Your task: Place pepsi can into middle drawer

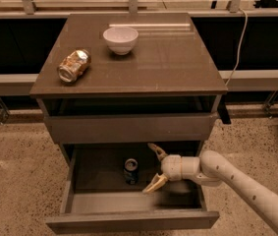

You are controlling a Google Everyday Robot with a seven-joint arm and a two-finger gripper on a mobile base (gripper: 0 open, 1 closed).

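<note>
can stands upright mid-drawer, just toward the left edge from the wide-open, empty pincer

We record a crushed gold-silver metal can lying on its side at the left of the dark brown cabinet top. A round white bowl stands upright near the rear edge, well apart from it. A white cable hangs to the right, above speckled beige flooring. The gripper sits low beneath that top, fingers spread.
</note>
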